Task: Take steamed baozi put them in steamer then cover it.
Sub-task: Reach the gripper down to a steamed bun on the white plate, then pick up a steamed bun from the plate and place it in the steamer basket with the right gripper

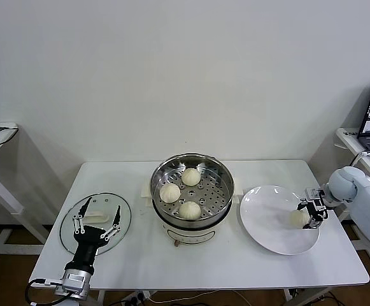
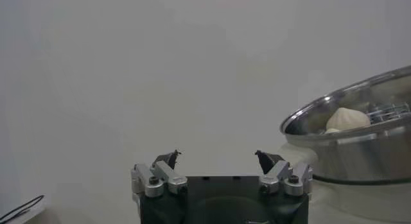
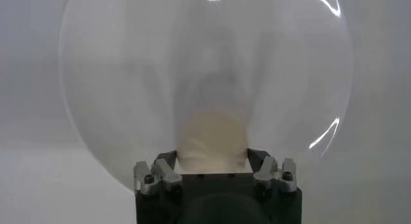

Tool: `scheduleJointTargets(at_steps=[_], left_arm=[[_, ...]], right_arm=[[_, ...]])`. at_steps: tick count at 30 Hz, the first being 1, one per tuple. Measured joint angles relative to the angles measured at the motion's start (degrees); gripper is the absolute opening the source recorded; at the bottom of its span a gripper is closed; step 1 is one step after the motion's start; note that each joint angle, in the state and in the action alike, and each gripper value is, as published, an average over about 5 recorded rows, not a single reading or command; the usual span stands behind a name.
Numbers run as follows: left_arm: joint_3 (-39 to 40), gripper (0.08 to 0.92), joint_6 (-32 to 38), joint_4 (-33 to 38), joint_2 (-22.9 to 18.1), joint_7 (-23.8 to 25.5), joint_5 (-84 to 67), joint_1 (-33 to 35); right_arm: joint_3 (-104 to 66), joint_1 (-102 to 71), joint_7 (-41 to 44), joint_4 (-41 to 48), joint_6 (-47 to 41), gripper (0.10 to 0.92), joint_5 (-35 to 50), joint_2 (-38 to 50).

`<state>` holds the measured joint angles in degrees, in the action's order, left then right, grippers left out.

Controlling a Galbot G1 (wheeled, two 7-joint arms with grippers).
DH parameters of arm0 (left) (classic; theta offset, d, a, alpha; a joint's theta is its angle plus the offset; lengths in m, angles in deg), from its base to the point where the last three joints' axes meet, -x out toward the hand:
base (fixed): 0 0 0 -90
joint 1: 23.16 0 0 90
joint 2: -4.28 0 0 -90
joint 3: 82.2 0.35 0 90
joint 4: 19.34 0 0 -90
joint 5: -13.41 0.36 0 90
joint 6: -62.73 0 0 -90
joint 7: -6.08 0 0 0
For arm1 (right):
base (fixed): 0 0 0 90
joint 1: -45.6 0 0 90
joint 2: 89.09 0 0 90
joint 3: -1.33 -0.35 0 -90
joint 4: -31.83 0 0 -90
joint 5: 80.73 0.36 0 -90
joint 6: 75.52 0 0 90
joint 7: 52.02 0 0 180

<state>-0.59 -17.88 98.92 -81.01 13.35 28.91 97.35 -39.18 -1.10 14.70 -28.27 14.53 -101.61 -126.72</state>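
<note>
Jaws of the right gripper are closing around a cream-white round bun on the flat white plate, arm reaching in low from the right. Left gripper hangs spread above the clear glass lid.

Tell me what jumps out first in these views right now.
The steamer at table centre, uncovered, with three baozi on its tray. To its right, the right gripper straddles the last baozi on the white plate. The cover lies flat at left, under the open left gripper.
</note>
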Motion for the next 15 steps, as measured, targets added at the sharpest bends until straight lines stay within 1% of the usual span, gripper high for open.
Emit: scheduleJointTargets(at_steps=[6,15], left_arm=[[-0.10,0.823,0.12,0.11,-0.01,-0.04,0.00,0.10],[0.20,0.823,0.19,0.54,-0.02,-0.11,0.03,0.15]], right_arm=[[-0.11,0.02,0.18,-0.23,0.06,0.689,0.16,0.22],[0.98,1.60,1.25,-2.06,-0.91,0.695,2.70,1.82]])
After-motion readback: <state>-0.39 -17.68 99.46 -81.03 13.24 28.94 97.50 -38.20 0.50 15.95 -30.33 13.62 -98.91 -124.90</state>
